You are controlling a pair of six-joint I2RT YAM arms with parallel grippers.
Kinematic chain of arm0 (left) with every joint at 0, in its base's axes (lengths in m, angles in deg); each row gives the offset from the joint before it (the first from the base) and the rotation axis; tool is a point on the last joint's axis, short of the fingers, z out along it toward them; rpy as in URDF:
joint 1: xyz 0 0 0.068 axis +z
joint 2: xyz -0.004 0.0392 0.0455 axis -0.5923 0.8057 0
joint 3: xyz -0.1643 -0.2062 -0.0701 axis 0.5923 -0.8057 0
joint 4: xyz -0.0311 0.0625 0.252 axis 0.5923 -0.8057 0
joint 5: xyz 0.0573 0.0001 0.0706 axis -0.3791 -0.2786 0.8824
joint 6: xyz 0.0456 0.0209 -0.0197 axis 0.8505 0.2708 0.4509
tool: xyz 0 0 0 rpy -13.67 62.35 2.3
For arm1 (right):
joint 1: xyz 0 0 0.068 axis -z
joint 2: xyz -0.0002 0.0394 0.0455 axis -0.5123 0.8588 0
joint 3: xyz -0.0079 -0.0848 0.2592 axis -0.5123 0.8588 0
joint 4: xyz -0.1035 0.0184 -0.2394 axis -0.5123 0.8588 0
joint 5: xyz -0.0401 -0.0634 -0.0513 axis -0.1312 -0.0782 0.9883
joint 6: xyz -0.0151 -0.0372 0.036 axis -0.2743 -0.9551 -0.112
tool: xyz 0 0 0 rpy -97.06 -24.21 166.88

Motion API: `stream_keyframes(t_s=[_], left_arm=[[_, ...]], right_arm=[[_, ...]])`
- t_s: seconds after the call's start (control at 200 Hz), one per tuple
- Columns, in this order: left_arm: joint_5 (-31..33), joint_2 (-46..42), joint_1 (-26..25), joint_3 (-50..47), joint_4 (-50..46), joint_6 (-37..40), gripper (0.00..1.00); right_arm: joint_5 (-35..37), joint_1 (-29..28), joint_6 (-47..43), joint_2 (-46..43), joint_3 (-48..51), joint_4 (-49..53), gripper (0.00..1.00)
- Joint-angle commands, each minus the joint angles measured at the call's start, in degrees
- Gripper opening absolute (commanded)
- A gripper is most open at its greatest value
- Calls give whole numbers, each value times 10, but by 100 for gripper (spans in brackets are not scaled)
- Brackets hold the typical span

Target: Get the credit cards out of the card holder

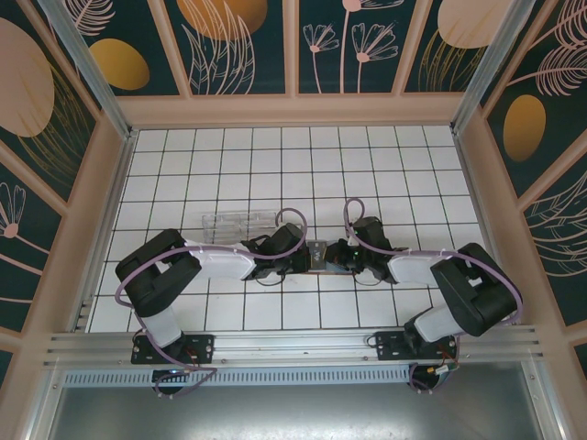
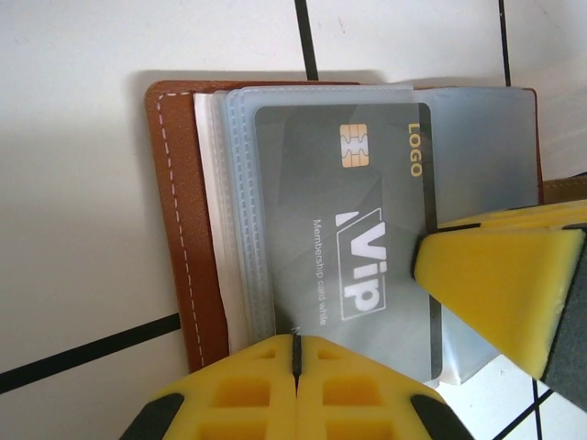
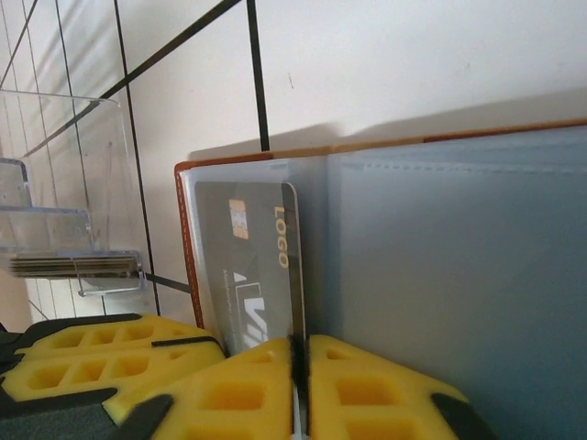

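The card holder (image 1: 317, 255) lies open on the white tiled table between both arms, with a brown stitched cover (image 2: 183, 247) and a blue-grey inside (image 3: 440, 257). A grey VIP credit card (image 2: 339, 238) with a gold chip lies over its clear sleeves. My left gripper (image 2: 295, 353) is shut at the holder's near edge, pinching the sleeve there. My right gripper (image 3: 300, 357) is shut on the edge of the card (image 3: 248, 266). One of its yellow fingers (image 2: 500, 284) shows on the card's right side in the left wrist view. In the top view the two grippers (image 1: 307, 259) (image 1: 337, 257) nearly touch.
A clear plastic box (image 1: 240, 223) stands just behind the left gripper, and shows again at the left of the right wrist view (image 3: 64, 229). The wooden frame walls enclose the tiled table (image 1: 275, 165) on three sides.
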Motion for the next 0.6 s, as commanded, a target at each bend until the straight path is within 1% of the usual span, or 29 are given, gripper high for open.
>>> stream_keyframes(t_s=[0.0, 0.02, 0.08, 0.145, 0.41, 0.596], left_arm=[[-11, 13, 1, -10, -7, -7, 6], [-11, 12, 2, -10, -7, -7, 6], [-10, 12, 1, -10, -9, -8, 6], [-10, 14, 1, -11, -8, -10, 6], [5, 8, 6, -20, -17, -22, 2], [-1, 8, 11, -22, -11, -25, 1]], right_arm=[[-21, -2, 8, -7, 17, -9, 5], [-21, 14, 9, -10, 20, -9, 5], [-22, 21, 11, -19, 27, -9, 5], [-28, 28, 12, -26, 36, -15, 0], [-43, 54, 18, -45, 66, -26, 0], [-48, 68, 14, -54, 79, -27, 0]])
